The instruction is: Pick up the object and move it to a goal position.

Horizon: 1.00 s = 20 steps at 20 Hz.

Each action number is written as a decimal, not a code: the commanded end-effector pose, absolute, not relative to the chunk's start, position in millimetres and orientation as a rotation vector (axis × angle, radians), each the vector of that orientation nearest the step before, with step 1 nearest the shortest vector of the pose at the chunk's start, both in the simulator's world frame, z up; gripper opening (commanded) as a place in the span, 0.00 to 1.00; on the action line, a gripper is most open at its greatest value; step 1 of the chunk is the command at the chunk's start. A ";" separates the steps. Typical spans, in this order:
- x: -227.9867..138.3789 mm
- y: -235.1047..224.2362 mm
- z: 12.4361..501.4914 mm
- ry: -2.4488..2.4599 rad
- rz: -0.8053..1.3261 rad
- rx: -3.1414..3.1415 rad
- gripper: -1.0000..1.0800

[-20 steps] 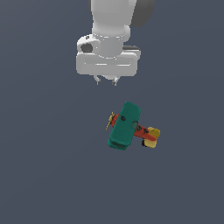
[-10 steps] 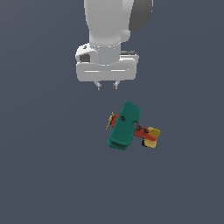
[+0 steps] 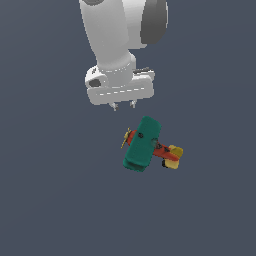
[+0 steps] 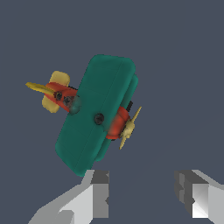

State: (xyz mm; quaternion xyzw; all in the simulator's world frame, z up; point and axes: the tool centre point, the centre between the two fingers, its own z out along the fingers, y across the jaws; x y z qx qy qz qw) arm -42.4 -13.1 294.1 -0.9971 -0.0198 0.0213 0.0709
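- Dark slate-grey floor [image 3: 45, 200] is filling pretty much the whole exterior view, flat and plain, so the open room is stretching out on every side of the toy right to the picture's edges.
- White Panda arm [image 3: 117, 35] is coming down from the top of the exterior view, wrist pointing straight down and its wide hand block sitting level above the floor.
- Gripper [image 3: 124, 106] is hanging under that block with its fingers standing well apart, nothing between them. In the wrist view both grey fingers [image 4: 99, 192] are poking in with a clear gap of bare floor between them.
- Toy biplane [image 3: 145, 144] is lying on the floor near the middle of the exterior view, just below the gripper and a bit toward the exterior view's right. It's not touching the fingers; there's a visible gap between the fingertips and the nearest wing edge.
- Teal-green wings [image 4: 96, 113] are stacked and running diagonally, top wing facing up at the wrist camera. One wing tip is sitting just beside one finger in the wrist view, the rest of the plane is lying off beyond the fingers.
- Red body [image 3: 162, 150] is crossing under the wings.
- Yellow tail [image 3: 175, 156] is pointing toward the exterior view's right, away from the gripper.
- Yellow propeller [image 3: 126, 138] is on the opposite end, toward the exterior view's left.
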 end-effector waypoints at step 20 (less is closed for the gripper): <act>-22.7 -1.7 240.9 -0.014 0.125 -2.675 0.62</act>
